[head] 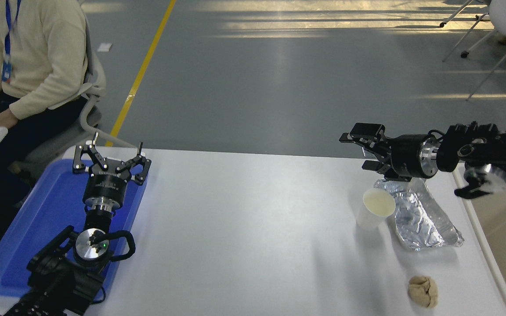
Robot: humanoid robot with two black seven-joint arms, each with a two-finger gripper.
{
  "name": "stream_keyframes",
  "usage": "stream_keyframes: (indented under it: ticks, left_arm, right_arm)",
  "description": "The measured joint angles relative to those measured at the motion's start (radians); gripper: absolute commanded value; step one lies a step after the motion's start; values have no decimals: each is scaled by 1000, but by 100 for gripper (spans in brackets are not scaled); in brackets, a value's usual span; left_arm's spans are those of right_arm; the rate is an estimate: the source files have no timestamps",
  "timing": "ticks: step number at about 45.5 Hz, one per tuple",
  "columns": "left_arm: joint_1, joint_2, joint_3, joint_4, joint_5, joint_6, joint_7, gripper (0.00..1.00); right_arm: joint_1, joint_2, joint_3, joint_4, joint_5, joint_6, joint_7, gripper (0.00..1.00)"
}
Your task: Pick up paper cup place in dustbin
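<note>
The white paper cup [375, 210] stands upright on the white table [244, 228] at the right, touching the left edge of the crumpled foil tray [420, 217]. My right gripper [360, 151] is open and empty, slanting down and pointing left, above and just behind the cup. The beige dustbin [505, 254] is beside the table's right edge, with only its left rim and part of its inside showing. My left gripper [111, 156] is open and parked over the blue tray [29, 232] at the lower left.
A tan crumpled paper ball [423, 291] lies near the table's front right. A person in a cream sweater [33, 57] sits on a chair at the far left, hands in lap. Chair legs [477, 39] stand on the floor at the far right.
</note>
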Motion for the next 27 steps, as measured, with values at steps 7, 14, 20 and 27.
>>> stream_keyframes:
  ticks: [7,14,20,27]
  left_arm:
    - [0,0,0,0,0,-1,0,100]
    - [0,0,0,0,0,-1,1,100]
    - [0,0,0,0,0,-1,1,100]
    - [0,0,0,0,0,-1,1,100]
  right_arm:
    - [119,63,-135,50,-12,-4,0,100]
    - [221,138,-250,91,-31,1,1,100]
    - [285,184,-313,124,-60,11,3,100]
    - [379,225,-369,190,-83,49,4,100]
